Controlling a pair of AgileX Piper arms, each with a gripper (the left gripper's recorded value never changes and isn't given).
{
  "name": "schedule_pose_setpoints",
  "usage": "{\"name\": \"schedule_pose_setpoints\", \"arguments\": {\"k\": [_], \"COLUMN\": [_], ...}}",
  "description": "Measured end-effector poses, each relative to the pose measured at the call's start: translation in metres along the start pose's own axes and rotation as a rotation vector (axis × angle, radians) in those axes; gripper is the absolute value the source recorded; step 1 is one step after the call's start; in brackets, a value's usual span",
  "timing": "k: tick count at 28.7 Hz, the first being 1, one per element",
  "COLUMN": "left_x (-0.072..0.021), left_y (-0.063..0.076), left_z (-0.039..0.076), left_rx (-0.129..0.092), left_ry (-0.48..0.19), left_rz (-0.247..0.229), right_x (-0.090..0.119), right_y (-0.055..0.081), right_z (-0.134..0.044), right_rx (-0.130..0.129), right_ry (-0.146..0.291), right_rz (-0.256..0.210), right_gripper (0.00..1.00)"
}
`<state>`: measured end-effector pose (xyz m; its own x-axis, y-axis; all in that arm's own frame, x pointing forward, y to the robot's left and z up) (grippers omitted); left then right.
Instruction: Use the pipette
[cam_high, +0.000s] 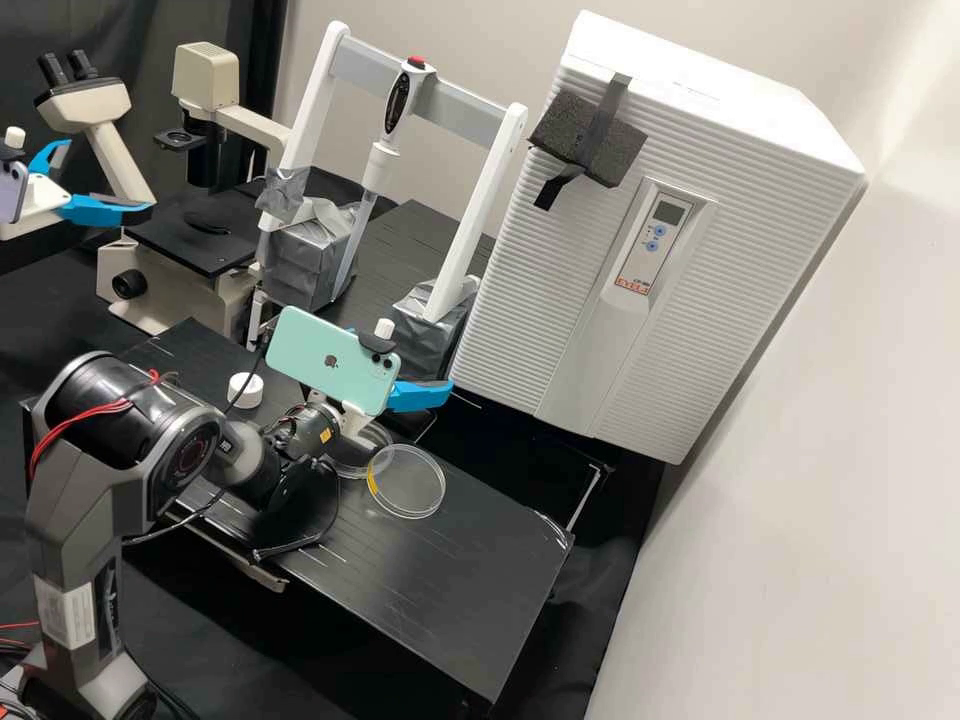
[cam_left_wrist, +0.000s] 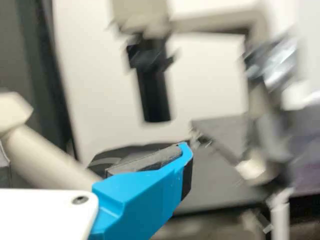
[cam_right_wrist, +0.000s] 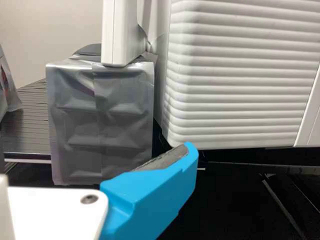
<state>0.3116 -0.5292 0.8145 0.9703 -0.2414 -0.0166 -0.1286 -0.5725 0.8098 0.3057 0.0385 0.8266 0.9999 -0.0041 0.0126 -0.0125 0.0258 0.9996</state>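
Far centre: pipette, black-and-white, red-capped, hanging from white frame beside white cabinet; left jaws apart; right jaws apart.

- Black and white on the pipette, red at its top.
- White with fine horizontal ribbing on the cabinet.
- Black on the foam block.
- Silver-grey on the taped block.
- Mint green on the phone.

Pipette in gap between stand posts, microscope and cabinet flanking
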Motion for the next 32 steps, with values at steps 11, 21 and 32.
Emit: {"name": "schedule_pose_setpoints", "arguments": {"k": [11, 21, 32], "left_x": [0.0237, 0.0347, 0.0444], "left_y": [0.061, 0.072, 0.056], "left_z": [0.063, 0.088, 0.091], "left_rx": [-0.013, 0.036, 0.022], "left_ry": [-0.195, -0.248, -0.254], "left_rz": [0.168, 0.167, 0.06], "right_x": [0.0, -0.008, 0.011], "right_y": [0.0, 0.038, 0.071], "right_z": [0.0, -0.056, -0.135], "right_rx": [0.0, 0.07, 0.077], "right_ry": [0.0, 0.146, 0.294], "right_rz": [0.0, 0.074, 0.077], "right_gripper": [1.0, 1.0, 1.0]}}
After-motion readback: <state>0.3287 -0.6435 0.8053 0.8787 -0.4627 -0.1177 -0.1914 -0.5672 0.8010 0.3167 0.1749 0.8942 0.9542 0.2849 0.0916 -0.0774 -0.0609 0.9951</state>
